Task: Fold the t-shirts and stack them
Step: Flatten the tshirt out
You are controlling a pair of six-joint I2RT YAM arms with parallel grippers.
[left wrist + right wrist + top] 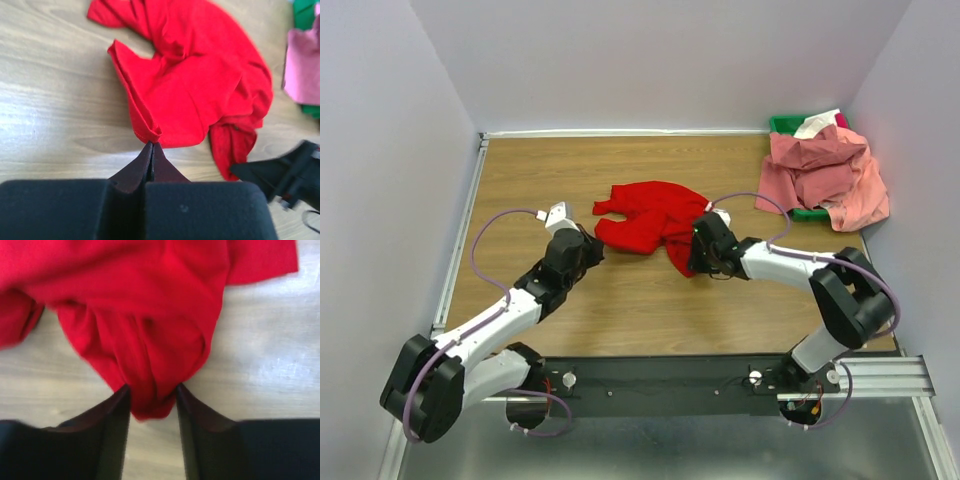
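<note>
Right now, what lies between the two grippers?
The red shirt, crumpled; the left gripper and right gripper each meet one edge of it. The top view shows this.

The bright red cloth t-shirt (650, 222) is looking soft and matt; the brown wooden tabletop (540, 180) is shining smoothly.

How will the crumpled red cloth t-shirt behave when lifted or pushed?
Probably floppy: the crumpled red cloth t-shirt lies in soft folds on the wooden table, so it should droop between grip points. Likely light, as its folded edge looks thin. A push would probably bunch it rather than slide it whole.
</note>
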